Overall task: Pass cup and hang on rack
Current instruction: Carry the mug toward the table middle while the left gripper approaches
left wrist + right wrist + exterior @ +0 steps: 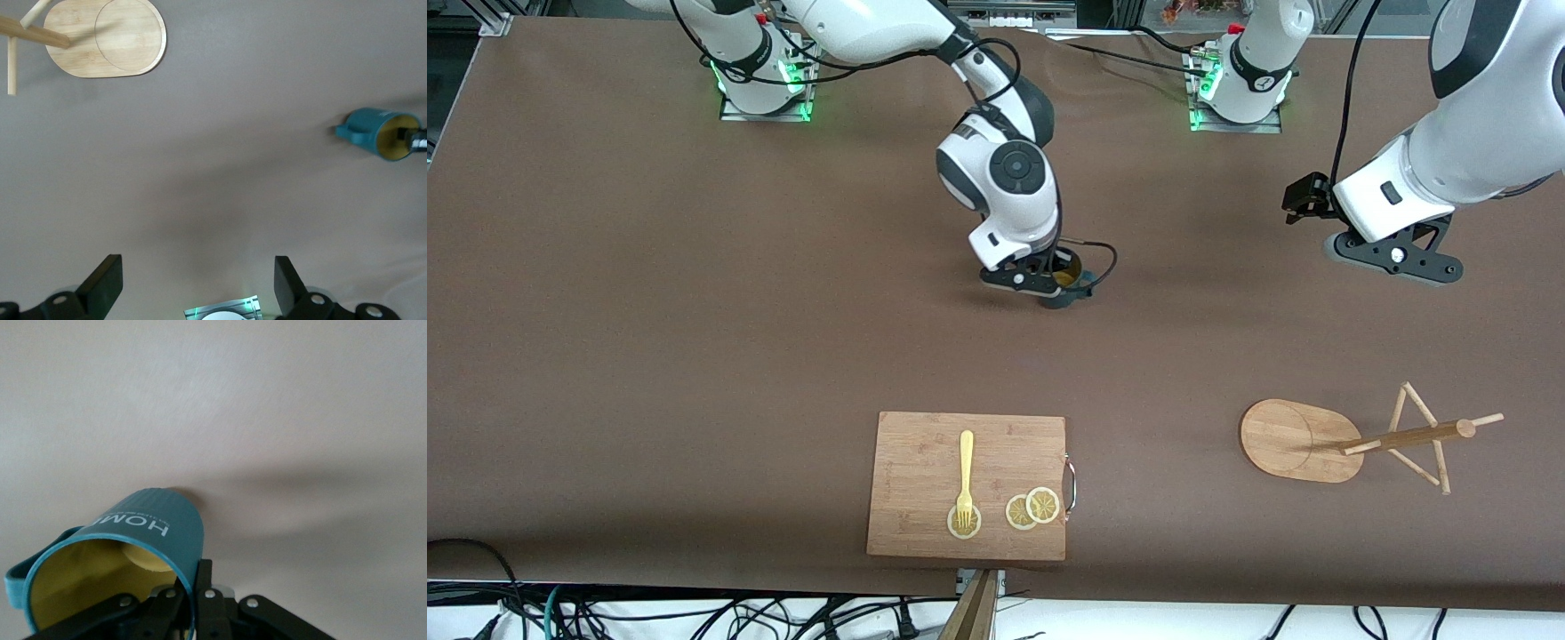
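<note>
Two arms in play here. In the front view the right gripper (1049,283) sits just above the middle of the frame, clamped on the cup (1069,286), one finger inside the yellow mouth and one on the teal wall; you can see that pinch up close at the bottom of the right wrist view, where the cup (127,563) hangs tilted with white lettering on its side. Can't tell if the cup's bottom touches the table or is just off it. The left gripper (1392,258) hovers at the right edge of the front view, over bare table, fingers spread wide apart with nothing between them; the left wrist view shows both fingers (107,283) at the bottom of the frame. The rack (1303,440) stands at lower right in the front view, toward the left arm's end. A board (925,524) sits at lower centre with a fork (966,476) and lemon slices (1032,508) on it.
</note>
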`<state>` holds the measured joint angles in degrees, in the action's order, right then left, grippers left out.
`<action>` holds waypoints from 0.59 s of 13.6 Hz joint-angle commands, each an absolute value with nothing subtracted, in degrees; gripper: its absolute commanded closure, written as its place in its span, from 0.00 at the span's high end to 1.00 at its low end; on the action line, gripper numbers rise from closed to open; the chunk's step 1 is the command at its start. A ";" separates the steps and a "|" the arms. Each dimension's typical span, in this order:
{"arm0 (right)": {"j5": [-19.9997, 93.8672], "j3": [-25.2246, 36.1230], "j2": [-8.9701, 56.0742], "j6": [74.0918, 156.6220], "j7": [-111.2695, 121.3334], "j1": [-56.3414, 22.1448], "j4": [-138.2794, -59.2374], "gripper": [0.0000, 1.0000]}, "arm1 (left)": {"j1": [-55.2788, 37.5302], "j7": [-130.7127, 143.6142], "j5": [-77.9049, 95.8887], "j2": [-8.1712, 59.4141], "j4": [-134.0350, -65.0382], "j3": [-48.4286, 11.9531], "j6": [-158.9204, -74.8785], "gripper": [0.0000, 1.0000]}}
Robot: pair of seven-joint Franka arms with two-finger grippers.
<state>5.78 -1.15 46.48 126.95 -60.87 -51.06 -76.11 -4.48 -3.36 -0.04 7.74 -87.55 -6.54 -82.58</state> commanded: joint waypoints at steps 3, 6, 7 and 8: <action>4.57 -0.26 50.36 129.81 -62.67 -53.70 -72.60 0.03 | -3.96 -4.75 -1.32 11.87 -84.38 -6.59 -81.74 1.00; 4.57 -0.26 50.36 129.90 -62.58 -53.70 -72.42 0.19 | -3.52 -8.94 -1.23 11.51 -84.46 -6.59 -81.39 1.00; 4.57 -0.26 50.27 129.82 -62.67 -53.79 -72.42 0.33 | -2.91 -11.57 -1.23 11.51 -84.64 -6.59 -81.39 1.00; 4.57 -0.26 50.10 129.64 -63.10 -53.79 -72.51 0.44 | -2.55 -13.86 -0.88 11.51 -85.25 -6.59 -81.39 1.00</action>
